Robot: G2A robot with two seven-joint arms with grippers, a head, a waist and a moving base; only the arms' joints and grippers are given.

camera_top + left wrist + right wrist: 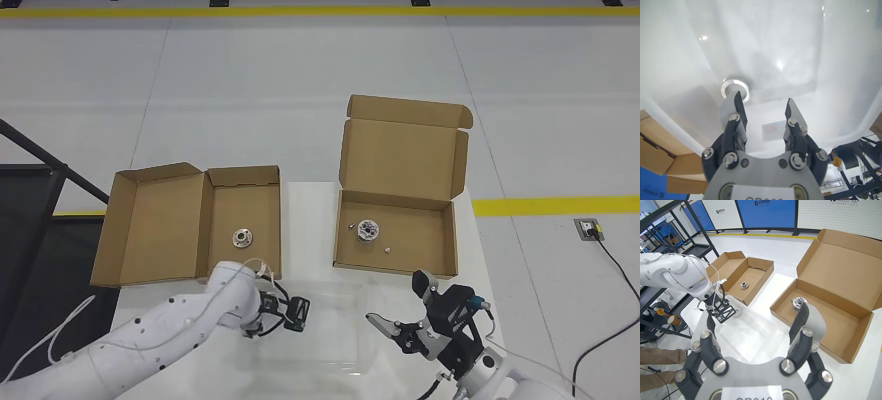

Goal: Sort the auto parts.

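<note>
Cardboard 10 o'clock box (258,200) holds 1 flange (242,237), 2 o'clock box (425,250) 1 hub (367,230). Judged half-sorted: 1 ring (725,89) waits in the tub (753,328), left claw (763,96) spread at it, right claw (756,308) apart.

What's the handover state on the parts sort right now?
Left gripper: open, down in the clear bin, one of its fingers at the metal ring, no grip yet.
Right gripper: open, holding nothing, by the bin's side nearer the right box.
Done: flanged hub in the left box, gear-like part in the right box.
Left: grasp the ring and box it.
</note>
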